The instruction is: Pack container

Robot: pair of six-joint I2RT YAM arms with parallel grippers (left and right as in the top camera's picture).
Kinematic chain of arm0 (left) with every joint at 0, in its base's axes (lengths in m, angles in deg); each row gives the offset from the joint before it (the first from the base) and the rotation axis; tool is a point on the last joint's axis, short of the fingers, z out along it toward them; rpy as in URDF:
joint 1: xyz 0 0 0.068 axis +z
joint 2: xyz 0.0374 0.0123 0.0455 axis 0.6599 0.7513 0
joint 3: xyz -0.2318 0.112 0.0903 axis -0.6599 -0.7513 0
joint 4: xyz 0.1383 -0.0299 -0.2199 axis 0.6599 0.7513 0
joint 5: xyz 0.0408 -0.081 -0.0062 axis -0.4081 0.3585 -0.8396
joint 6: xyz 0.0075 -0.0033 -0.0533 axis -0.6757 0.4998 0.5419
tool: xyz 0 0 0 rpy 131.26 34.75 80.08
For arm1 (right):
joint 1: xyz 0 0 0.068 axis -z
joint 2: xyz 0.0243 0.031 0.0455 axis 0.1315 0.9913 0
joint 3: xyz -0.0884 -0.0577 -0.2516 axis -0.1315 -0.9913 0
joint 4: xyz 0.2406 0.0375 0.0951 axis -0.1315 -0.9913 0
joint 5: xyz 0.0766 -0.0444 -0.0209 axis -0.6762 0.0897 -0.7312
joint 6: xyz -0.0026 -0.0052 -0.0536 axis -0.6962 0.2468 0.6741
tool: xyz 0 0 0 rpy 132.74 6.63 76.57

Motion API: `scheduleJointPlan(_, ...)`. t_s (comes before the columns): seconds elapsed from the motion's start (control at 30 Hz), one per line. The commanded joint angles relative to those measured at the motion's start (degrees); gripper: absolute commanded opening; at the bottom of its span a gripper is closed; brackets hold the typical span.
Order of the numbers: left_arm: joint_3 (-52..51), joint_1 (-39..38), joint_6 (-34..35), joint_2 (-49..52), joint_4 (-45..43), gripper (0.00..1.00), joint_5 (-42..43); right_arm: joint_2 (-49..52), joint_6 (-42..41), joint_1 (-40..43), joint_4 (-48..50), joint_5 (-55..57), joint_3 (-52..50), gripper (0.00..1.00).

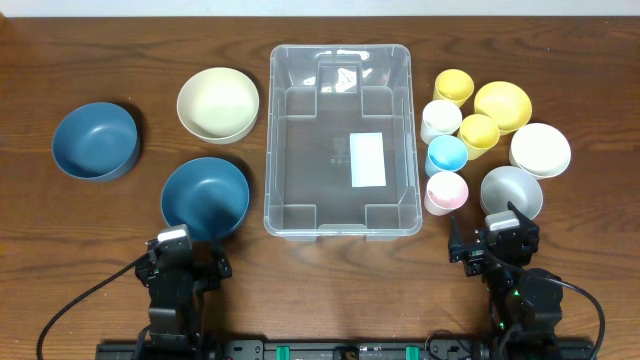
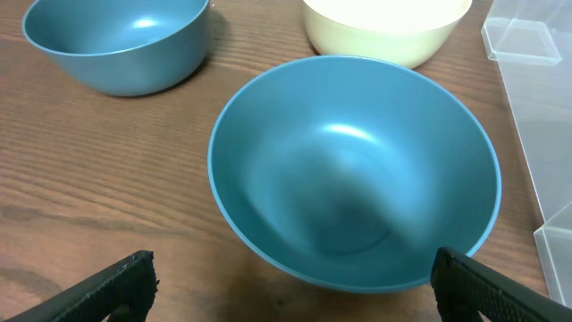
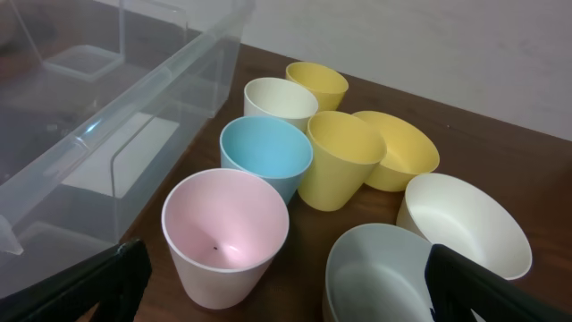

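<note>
The clear plastic container (image 1: 340, 140) stands empty at the table's middle, a white label on its base; its wall shows in the right wrist view (image 3: 107, 107). Left of it sit a cream bowl (image 1: 218, 104) and two blue bowls (image 1: 205, 196) (image 1: 94, 140). Right of it stand pink (image 1: 446, 190), light blue (image 1: 447, 154), white (image 1: 439, 120) and yellow (image 1: 478, 132) cups, with yellow, white and grey (image 1: 511, 192) bowls. My left gripper (image 2: 290, 291) is open and empty just before the near blue bowl (image 2: 357, 170). My right gripper (image 3: 286, 291) is open and empty before the pink cup (image 3: 225, 234) and grey bowl (image 3: 380, 273).
Both arms rest at the table's near edge (image 1: 320, 335). The dishes crowd close together on the right; the bowls on the left are spread apart. A white wall (image 3: 465, 54) lies beyond the table's far edge.
</note>
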State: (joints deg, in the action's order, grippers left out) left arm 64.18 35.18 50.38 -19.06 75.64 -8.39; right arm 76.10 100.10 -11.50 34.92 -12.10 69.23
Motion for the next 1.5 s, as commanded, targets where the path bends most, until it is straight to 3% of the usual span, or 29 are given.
scheduleJointPlan(0.0, 0.42, -0.09, -0.96, -0.33, 0.76, 0.98, -0.92, 0.02, -0.63, 0.24, -0.04, -0.61, -0.15, 0.99)
scheduleJointPlan(1.47, 0.42, -0.09, -0.96, -0.33, 3.37, 0.98, -0.92, 0.02, -0.63, 0.24, -0.04, -0.61, -0.15, 0.99)
